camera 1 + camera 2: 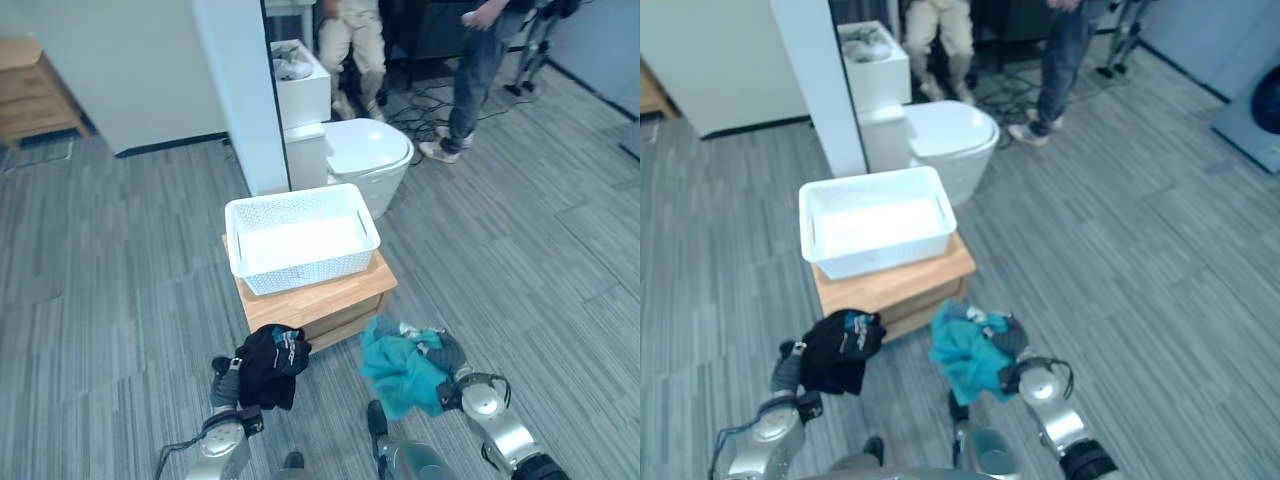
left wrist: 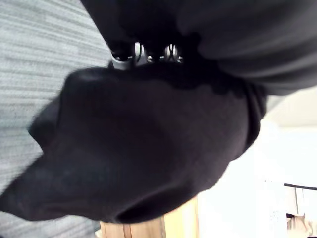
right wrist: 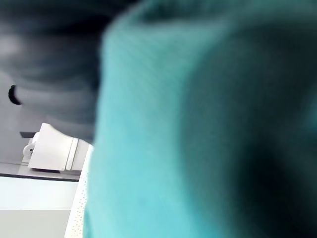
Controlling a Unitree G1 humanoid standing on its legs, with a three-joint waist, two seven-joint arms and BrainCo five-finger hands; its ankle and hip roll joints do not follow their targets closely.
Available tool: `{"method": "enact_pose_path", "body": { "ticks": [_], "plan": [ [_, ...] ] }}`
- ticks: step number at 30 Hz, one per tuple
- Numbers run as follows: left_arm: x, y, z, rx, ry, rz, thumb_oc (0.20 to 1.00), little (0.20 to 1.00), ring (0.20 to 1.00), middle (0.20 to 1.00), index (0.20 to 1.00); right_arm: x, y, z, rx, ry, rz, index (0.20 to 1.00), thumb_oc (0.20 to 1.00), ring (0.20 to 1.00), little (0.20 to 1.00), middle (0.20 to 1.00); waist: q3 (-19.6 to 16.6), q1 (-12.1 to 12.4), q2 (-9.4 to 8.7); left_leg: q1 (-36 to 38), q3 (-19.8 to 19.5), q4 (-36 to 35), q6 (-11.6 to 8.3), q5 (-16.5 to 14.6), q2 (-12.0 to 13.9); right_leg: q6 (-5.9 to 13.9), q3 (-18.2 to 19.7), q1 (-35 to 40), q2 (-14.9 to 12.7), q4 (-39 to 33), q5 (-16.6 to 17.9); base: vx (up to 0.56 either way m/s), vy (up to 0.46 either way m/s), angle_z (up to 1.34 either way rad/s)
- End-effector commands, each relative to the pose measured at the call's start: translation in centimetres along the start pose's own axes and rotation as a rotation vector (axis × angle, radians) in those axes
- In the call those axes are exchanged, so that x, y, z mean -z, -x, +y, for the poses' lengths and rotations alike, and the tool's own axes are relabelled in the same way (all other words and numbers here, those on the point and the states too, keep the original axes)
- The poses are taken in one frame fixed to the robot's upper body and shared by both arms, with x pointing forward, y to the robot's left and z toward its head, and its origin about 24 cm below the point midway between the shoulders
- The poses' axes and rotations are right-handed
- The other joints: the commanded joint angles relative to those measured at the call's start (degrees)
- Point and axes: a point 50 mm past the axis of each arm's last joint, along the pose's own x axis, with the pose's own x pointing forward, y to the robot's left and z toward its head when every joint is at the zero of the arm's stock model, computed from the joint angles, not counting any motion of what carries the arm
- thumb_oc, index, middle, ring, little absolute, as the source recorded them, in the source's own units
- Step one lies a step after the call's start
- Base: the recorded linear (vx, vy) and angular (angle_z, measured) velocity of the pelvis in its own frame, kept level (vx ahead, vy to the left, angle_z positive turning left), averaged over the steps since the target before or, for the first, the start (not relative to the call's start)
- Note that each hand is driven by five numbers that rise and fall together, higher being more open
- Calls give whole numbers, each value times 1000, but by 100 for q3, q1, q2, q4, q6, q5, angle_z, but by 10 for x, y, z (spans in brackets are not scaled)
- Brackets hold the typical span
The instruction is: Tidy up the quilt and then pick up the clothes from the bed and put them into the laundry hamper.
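Black clothing [image 1: 270, 364] is hanging bunched from the left hand [image 1: 228, 384], whose fingers are curling into the cloth, while the right hand [image 1: 452, 368] is gripping a teal garment [image 1: 402, 372] mixed with some grey fabric; in each wrist view the cloth is crowding right up against the camera, so the exact finger wrap is hard to read, though both bundles are clearly being carried off the floor. Ahead of both hands, the white laundry hamper [image 1: 300, 240] is sitting open and seemingly empty on a low wooden stand [image 1: 330, 296], its long side running across the robot's front. The black bundle is hovering just before the stand's near left corner, and looks the closer of the two to the hamper's rim. The teal bundle is hanging off the stand's near right corner, slightly farther out. Judging from this, both loads are needing to travel forward and upward over the near rim.
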Motion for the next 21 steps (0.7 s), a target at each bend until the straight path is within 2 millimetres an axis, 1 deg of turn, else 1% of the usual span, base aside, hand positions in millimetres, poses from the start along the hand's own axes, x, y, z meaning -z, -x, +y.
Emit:
{"method": "enact_pose_path", "body": {
  "ticks": [1, 2, 4, 5, 6, 7, 8, 9, 10, 11, 12, 13, 14, 15, 16, 17, 18, 19, 20, 21],
  "plan": [
    [-33, -5, -9, 83, -20, -149, 200, 200, 200, 200, 200, -45, -14, -25, 67, 46, -189, 200, 200, 200, 200, 200, -120, 16, -104, -403, 1256, 311, -60, 16, -235, 580, -534, 796, -517, 23, -1108, 193, -49, 93],
    [-33, -4, -8, 77, -16, -149, 200, 200, 200, 200, 200, -49, -15, -29, 72, 51, -199, 200, 200, 200, 200, 200, -118, 69, -88, -624, 1426, 287, -45, 139, -323, 582, -590, 875, -495, -16, -1134, 188, -2, 84],
    [-33, -2, -5, 81, -13, -150, 200, 200, 200, 200, 200, -53, -17, -35, 82, 58, -209, 200, 200, 200, 200, 200, -104, 163, -32, -853, 1626, 143, -87, 359, -270, 587, -658, 971, -457, -18, -1233, 154, 77, 41],
    [-31, -1, -2, 73, -13, -147, 200, 200, 200, 200, 200, -59, -18, -35, 82, 63, -228, 200, 200, 200, 200, 200, -121, 218, -5, -813, 1569, -1, -65, 362, -271, 593, -686, 999, -433, -5, -1235, 202, 93, 7],
    [-28, 1, 1, 63, -15, -134, 200, 200, 200, 200, 200, -61, -19, -34, 75, 65, -236, 200, 200, 200, 200, 200, -138, 259, -7, -696, 1434, -159, -24, 368, -338, 618, -706, 1049, -421, 50, -1252, 219, 89, -5],
    [-27, 1, 1, 65, -17, -129, 200, 200, 200, 200, 200, -63, -19, -34, 79, 65, -243, 200, 200, 200, 200, 200, -172, 280, -8, -587, 1373, -328, 38, 375, -375, 645, -735, 1020, -417, 282, -1264, 145, 60, -13],
    [-27, 1, 1, 65, -17, -128, 200, 200, 200, 200, 200, -63, -19, -34, 79, 65, -243, 200, 200, 200, 200, 200, -169, 277, -10, -569, 1370, -358, 43, 389, -385, 650, -738, 1016, -424, 305, -1280, 149, 78, -20],
    [-26, 2, 2, 72, -34, -121, 200, 200, 200, 200, 200, -65, -19, -36, 87, 69, -255, 200, 200, 200, 200, 200, -175, 298, -23, -349, 1380, -590, 151, 394, -414, 765, -832, 978, -423, 936, -1377, 125, 70, -9],
    [-25, 2, 5, 73, -54, -112, 200, 200, 200, 200, 200, -67, -20, -35, 83, 73, -261, 200, 200, 200, 200, 200, -170, 285, 0, -232, 1387, -698, 195, 376, -394, 916, -901, 771, -465, 1476, -1257, 240, 88, 7],
    [-29, -1, 8, 65, -97, -125, 200, 200, 200, 200, 200, -79, -21, -34, 86, 72, -309, 200, 200, 200, 200, 200, -52, 128, -7, -22, 1255, -825, 233, 360, -368, 1250, -656, 143, -509, 2580, -649, 156, 48, 28],
    [-29, -1, 8, 64, -97, -125, 200, 200, 200, 200, 200, -79, -21, -34, 86, 73, -310, 200, 200, 200, 200, 200, -53, 127, -15, -33, 1255, -820, 239, 353, -379, 1258, -648, 108, -524, 2635, -674, 239, -13, 52],
    [-35, -4, 8, 71, -110, -145, 200, 200, 200, 200, 200, -90, -19, -43, 111, 88, -354, 200, 200, 200, 200, 200, 8, -27, -18, 34, 977, -825, 114, 300, -300, 1083, -290, -251, -376, 2369, -902, 189, -64, 82],
    [-38, -5, 7, 79, -108, -153, 200, 200, 200, 200, 200, -96, -18, -48, 126, 98, -374, 200, 200, 200, 200, 200, 7, -116, -41, 41, 879, -825, 62, 281, -300, 977, -179, -268, -332, 1988, -1031, 202, -68, 94],
    [-38, -6, 7, 79, -107, -153, 200, 200, 200, 200, 200, -96, -18, -48, 126, 98, -374, 200, 200, 200, 200, 200, 15, -138, -34, 53, 854, -825, 57, 269, -294, 973, -206, -234, -330, 1968, -1041, 240, -117, 103],
    [-45, -8, 5, 114, -109, -171, 200, 200, 200, 200, 200, -110, -15, -62, 165, 96, -432, 200, 200, 200, 200, 200, -9, -333, -92, 94, 584, -825, -4, 211, -340, 816, 300, -401, -196, 1163, -1072, 185, -85, 84],
    [-45, -8, 5, 115, -108, -171, 200, 200, 200, 200, 200, -110, -15, -63, 165, 97, -431, 200, 200, 200, 200, 200, 12, -361, -80, 118, 550, -825, -6, 195, -331, 814, 262, -341, -194, 1119, -1070, 237, -145, 92],
    [-52, -11, 4, 131, -113, -187, 200, 200, 200, 200, 200, -120, -12, -71, 203, 100, -473, 200, 200, 200, 200, 200, -53, -412, -154, 100, 414, -825, -1, 153, -363, 762, 558, -261, -197, 727, -1055, 94, -121, 122],
    [-53, -12, 4, 141, -128, -182, 200, 200, 200, 200, 200, -122, -13, -74, 212, 101, -471, 200, 200, 200, 200, 200, -63, -422, -170, 111, 367, -825, -11, 151, -345, 789, 549, -177, -222, 641, -995, 195, -200, 120],
    [-52, -12, 7, 145, -143, -177, 200, 200, 200, 200, 200, -146, -14, -79, 235, 136, -551, 200, 200, 200, 200, 200, -169, -401, -225, 139, 400, -825, -14, 136, -329, 753, 516, -56, -310, 477, -915, 135, -137, 112],
    [-52, -12, 7, 145, -142, -178, 200, 200, 200, 200, 200, -147, -14, -79, 235, 136, -552, 200, 200, 200, 200, 200, -159, -403, -226, 148, 402, -825, -14, 134, -330, 754, 517, -40, -312, 460, -907, 206, -140, 56]
  ]
}}
